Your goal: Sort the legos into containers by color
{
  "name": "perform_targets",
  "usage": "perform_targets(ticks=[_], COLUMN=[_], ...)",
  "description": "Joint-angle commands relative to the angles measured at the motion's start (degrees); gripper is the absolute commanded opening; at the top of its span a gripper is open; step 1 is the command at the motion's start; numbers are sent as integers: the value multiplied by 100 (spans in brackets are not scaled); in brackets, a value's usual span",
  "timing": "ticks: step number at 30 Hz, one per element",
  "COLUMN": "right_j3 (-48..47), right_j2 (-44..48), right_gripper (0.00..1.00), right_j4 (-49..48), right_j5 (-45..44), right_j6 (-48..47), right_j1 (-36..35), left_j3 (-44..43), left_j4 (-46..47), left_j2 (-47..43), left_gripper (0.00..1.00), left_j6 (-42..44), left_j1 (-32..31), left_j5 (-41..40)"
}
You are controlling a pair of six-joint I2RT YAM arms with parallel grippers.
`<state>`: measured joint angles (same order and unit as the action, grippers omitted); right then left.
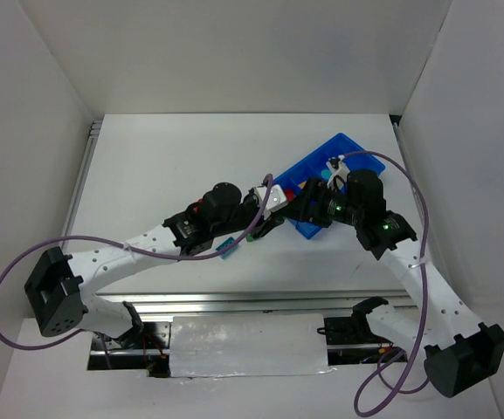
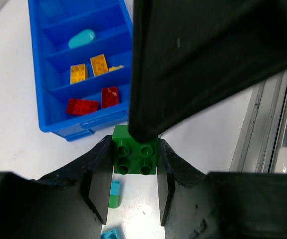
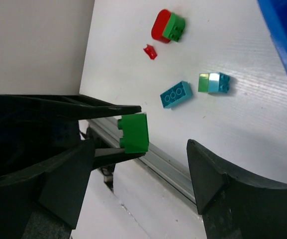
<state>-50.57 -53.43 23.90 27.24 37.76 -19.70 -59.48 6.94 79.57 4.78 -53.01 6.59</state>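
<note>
The left arm's fingers [image 2: 99, 184] are clamped on a small green square plastic brick [image 2: 135, 154], held near the end of the bright blue compartmented plastic tray [image 2: 58, 130], which has red, yellow and teal pieces in separate compartments. The right arm's fingers [image 3: 68, 174] stand wide on either side of that brick without touching it. A teal brick [image 3: 175, 94] and a green-and-teal brick [image 3: 214, 82] lie loose on the white surface [image 3: 242, 129].

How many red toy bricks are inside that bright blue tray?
2, both in the bright blue plastic tray, end compartment nearest the left wrist camera: a wide red brick, a squarer red brick beside it. The arm may hide others.
</note>
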Motion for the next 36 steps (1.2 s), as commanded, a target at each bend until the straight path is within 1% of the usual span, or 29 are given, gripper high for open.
perform_targets(ticks=[1, 7, 8, 10, 11, 13, 15, 16, 17, 19, 20, 21, 22, 23, 26, 27, 28, 30, 31, 32, 33, 34, 35, 36], right_j3=[-33, 135, 161, 161, 152, 170, 187, 222, 240, 284, 302, 310, 328, 372, 398, 407, 425, 425, 364, 311, 232, 75, 4, -102], right_j2=[-62, -88, -97, -202, -246, -325, -361, -352, -352, -309, -300, -256, -247, -230, -247, -282, -299, -466, -554, -807, -957, -1089, -1352, -1511], right_gripper=[81, 71, 64, 58, 53, 52, 46, 33, 22, 0, 0, 0, 0, 0, 0, 0, 0, 0, 0, 0, 0, 0, 0, 0], right_j4=[27, -306, -368, -465, -500, -605, -658, -685, -702, -755, -781, -834, -878, -913, -1028, -1106, -1133, -1186, -1177, -1177, -1151, -1125, -1133, -1081], right_j5=[238, 351, 439, 553, 676, 826, 1002, 1072, 1072, 1064, 1055, 1037, 1011, 985, 932, 880, 792, 416, 300, 203, 107, -173, -315, -508], right_j6=[-251, -199, -190, -199, -181, -163, -155, -155, -129, -93, -58, -49, -23, 29, 100, 118, 135, 144, 118, 57, 39, 47, 47, 65], right_j1=[-183, -253, -253, -245, -271, -280, -323, -306, -323, -324, -324, -324, -324, -324, -324, -324, -324, -280, -193, -96, 35, 341, 501, 659], left_j3=[-265, -397, -406, -397, -389, -310, -257, -265, -266, -274, -274, -266, -257, -265, -327, -344, -379, -476, -529, -634, -687, -800, -871, -915], left_j4=[404, 317, 317, 326, 334, 404, 440, 422, 414, 431, 448, 492, 545, 563, 493, 475, 440, 300, 221, 3, -139, -297, -499, -988], left_j2=[-284, -346, -354, -389, -407, -460, -513, -504, -495, -469, -443, -434, -407, -390, -320, -311, -302, -293, -302, -337, -354, -415, -460, -503], left_gripper=[0, 0, 0, 1, 2, 3, 4, 5, 5, 11, 15, 32, 46, 57, 81, 99, 100, 100, 100, 100, 99, 99, 99, 100], left_j6=[243, 217, 208, 182, 182, 190, 217, 243, 243, 243, 182, 129, 51, -89, -248, -301, -345, -451, -677, -836, -942, -1239, -1434, -1627], left_j1=[-33, -86, -95, -113, -121, -121, -121, -121, -121, -121, -121, -121, -121, -121, -121, -121, -121, -121, -121, -121, -121, -121, -121, -113], left_j5=[158, 474, 544, 712, 738, 703, 634, 607, 572, 405, 300, 160, -190, -376, -833, -965, -1262, -1598, -1782, -2202, -2467, -2765, -3317, -3557])
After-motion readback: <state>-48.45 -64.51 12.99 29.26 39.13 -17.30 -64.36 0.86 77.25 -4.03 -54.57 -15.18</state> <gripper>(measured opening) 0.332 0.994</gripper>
